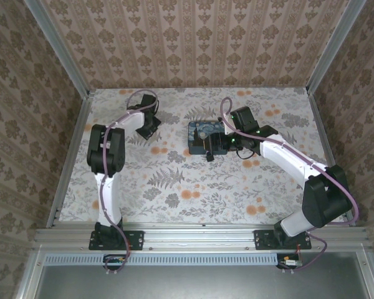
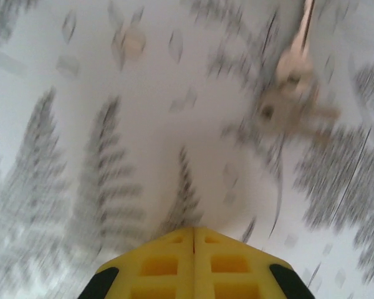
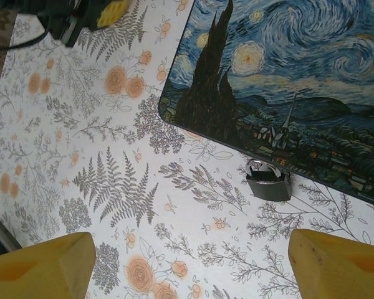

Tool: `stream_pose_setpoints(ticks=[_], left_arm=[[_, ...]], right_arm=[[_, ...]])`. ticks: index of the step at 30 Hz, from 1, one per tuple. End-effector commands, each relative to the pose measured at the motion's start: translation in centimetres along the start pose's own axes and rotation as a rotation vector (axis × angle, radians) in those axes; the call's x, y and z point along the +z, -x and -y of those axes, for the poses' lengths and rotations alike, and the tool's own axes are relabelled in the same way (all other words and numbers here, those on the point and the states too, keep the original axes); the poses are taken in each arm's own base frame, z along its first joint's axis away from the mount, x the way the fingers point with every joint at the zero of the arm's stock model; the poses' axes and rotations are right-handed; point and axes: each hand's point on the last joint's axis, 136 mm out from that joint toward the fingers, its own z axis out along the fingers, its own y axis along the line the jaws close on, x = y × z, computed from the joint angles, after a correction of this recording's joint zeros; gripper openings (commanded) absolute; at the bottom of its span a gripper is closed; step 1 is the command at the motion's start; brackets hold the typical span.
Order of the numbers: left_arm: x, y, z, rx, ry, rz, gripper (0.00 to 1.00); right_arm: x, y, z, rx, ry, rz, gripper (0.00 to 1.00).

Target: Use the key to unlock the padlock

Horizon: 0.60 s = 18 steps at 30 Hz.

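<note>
Starting at the near rail in the overhead view: seeing both arm bases bolted side by side. Tracing the left arm point(image 1: 106, 156) reaching up toward the far left of the table point(image 1: 174, 187). Tracing the right arm point(image 1: 293, 159) bending inward toward the table's middle. Noting a fern-and-flower print covering the whole tabletop.

Moving to the right wrist view: finding the right gripper point(image 3: 193, 268) holding its jaws wide apart. Seeing one yellow finger point(image 3: 43, 268) in each lower corner, with nothing between them but printed cloth.

Looking just beyond: spotting the padlock point(image 3: 269, 185) sitting on the cloth ahead of that gripper. Placing it nearer the finger at the lower right of the view and clear of both fingers. Reading its body as dark grey here, with a bright shackle pointing toward the blue box point(image 3: 287, 81). Placing it just beside the box's near edge, without being able to tell whether the two are touching. Noting the box lying flat at mid-table, swirly starry print facing up.

Switching to the left wrist view, heavily blurred: noting the left gripper point(image 2: 193, 237) pressing its jaws together, seam closed, gripping nothing visible. Making out a small pale item point(image 2: 292, 78) on the cloth ahead and to the upper right, too blurred to name.

Looking farther, in the overhead view: placing the left gripper well apart from the box. Ending at the patterned wallpaper point(image 1: 199, 43) closing off the far side.
</note>
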Motion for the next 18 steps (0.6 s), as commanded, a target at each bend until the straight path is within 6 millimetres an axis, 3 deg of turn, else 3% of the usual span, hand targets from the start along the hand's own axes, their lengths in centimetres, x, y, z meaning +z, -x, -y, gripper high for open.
stream_pose_setpoints(ticks=[1,4,7,9,11,18], left_arm=[[-3.3,-1.7,0.4,0.113,-0.062,-0.051,0.00],[-5.2,-2.3,0.1,0.160,-0.086,-0.057,0.00],[-7.4,-0.8,0.8,0.205,-0.112,-0.012,0.00],[-8.4,1.2,1.9,0.217,-0.121,0.025,0.20],[-8.0,2.5,2.8,0.180,-0.126,0.045,0.39],[-3.0,3.9,5.1,-0.041,-0.075,0.093,0.52]], right_arm=[[-1.1,0.8,-0.8,-0.025,0.009,0.031,0.82],[-0.9,1.0,-1.0,-0.017,0.020,0.037,0.82],[-0.9,1.3,-1.2,-0.014,0.034,0.050,0.82],[-0.7,1.5,-1.4,-0.014,0.046,0.054,0.82],[-0.5,1.6,-1.5,-0.011,0.056,0.051,0.82],[0.1,1.4,-1.5,-0.002,0.068,0.041,0.82]])
